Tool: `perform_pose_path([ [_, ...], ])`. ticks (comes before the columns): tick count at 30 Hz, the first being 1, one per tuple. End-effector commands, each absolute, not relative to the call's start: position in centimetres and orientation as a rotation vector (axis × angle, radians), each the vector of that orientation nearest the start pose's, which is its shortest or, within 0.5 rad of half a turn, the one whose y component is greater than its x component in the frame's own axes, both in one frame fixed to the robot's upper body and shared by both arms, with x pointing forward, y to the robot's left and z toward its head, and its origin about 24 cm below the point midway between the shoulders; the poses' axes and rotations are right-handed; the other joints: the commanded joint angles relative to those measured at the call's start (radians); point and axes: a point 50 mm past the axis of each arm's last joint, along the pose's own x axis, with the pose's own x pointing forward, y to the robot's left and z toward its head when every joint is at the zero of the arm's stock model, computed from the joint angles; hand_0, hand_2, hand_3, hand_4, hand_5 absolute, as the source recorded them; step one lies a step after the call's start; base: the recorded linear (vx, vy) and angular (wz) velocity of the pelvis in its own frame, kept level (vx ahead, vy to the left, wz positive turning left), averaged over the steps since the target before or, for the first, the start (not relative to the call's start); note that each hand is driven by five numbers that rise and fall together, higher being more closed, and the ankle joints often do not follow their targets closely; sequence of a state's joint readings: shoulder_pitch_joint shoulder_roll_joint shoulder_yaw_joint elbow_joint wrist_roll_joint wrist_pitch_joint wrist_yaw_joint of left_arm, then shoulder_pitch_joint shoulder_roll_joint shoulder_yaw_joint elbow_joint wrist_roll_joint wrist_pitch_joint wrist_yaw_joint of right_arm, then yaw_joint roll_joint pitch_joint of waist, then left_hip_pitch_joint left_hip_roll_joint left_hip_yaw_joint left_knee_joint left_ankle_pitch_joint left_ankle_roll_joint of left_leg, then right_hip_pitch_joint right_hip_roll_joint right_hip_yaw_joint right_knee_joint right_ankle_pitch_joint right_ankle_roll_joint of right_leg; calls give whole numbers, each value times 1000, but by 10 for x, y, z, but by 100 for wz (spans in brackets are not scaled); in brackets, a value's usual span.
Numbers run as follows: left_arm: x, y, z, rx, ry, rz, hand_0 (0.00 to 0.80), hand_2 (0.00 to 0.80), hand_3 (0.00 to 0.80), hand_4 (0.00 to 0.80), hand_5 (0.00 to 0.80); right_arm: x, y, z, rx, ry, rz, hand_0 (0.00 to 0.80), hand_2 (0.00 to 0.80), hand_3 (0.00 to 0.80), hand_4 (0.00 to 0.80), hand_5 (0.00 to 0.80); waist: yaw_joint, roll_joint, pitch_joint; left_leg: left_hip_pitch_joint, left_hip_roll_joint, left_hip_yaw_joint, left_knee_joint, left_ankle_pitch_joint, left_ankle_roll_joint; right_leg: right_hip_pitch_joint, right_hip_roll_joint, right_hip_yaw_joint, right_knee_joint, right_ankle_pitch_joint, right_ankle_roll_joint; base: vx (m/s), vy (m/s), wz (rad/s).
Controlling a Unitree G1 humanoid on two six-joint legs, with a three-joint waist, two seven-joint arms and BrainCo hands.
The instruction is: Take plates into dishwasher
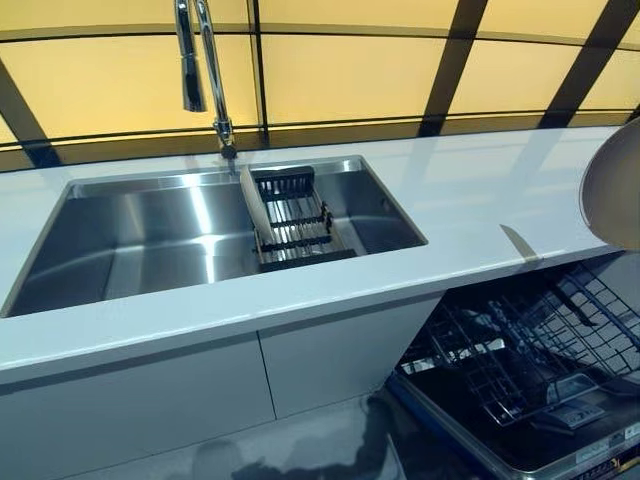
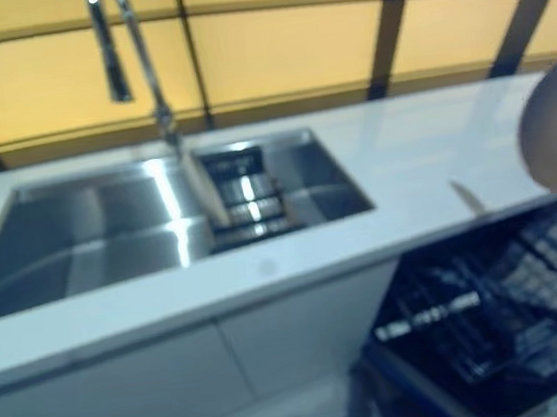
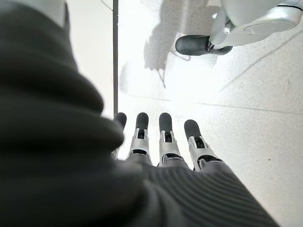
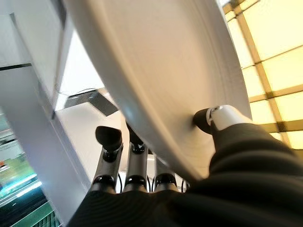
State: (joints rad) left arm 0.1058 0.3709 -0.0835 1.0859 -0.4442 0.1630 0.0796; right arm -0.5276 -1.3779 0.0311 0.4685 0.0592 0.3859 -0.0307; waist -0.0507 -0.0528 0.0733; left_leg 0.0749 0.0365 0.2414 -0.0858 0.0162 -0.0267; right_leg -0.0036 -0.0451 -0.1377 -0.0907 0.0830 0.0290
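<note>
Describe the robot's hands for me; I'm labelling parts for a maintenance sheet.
Both hands look alike. The left hand has silver fingers in a row with rounded dark tips, and a dark ribbed cover over its back and wrist. The right hand has the same silver fingers, dark tips and ribbed cover, plus a pale thumb with a dark tip.

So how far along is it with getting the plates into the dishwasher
Midway at best. The right hand pinches a plate, held above the open dishwasher. Its rack shows no plates, so none looks loaded yet. The sink holds only a drainer basket. Left to do: lower this plate into the rack. The left hand hangs open, idle.
</note>
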Motion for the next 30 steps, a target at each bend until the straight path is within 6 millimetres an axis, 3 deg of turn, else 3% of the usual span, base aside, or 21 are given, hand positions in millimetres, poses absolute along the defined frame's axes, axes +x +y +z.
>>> perform_pose_path([
  [1,63,302,-143,87,1300,473,0,0,0,0,0,238,-429,334,-1175,65,-838,800,800,800,800,800,1,-18,5,38,1,-26,-1,-113,40,74,1,-17,3,-100,60,15,-19,-4],
  [7,62,304,-143,58,1300,500,0,0,0,0,0,232,-434,326,-1220,115,-820,800,800,800,800,800,-14,-19,5,37,2,-15,-1,-114,41,67,6,-2,3,-95,61,7,-13,-7],
  [17,59,303,-144,25,1323,505,0,0,0,0,0,230,-438,288,-1289,181,-754,800,800,800,800,800,-38,-27,4,40,10,12,-1,-118,46,59,13,16,3,-87,65,-1,-17,-6],
  [30,69,296,-146,20,1309,493,0,0,0,0,0,246,-417,236,-1428,134,-772,800,800,800,800,800,-46,3,17,41,8,23,-1,-125,55,51,12,27,3,-87,68,3,-4,-3],
])
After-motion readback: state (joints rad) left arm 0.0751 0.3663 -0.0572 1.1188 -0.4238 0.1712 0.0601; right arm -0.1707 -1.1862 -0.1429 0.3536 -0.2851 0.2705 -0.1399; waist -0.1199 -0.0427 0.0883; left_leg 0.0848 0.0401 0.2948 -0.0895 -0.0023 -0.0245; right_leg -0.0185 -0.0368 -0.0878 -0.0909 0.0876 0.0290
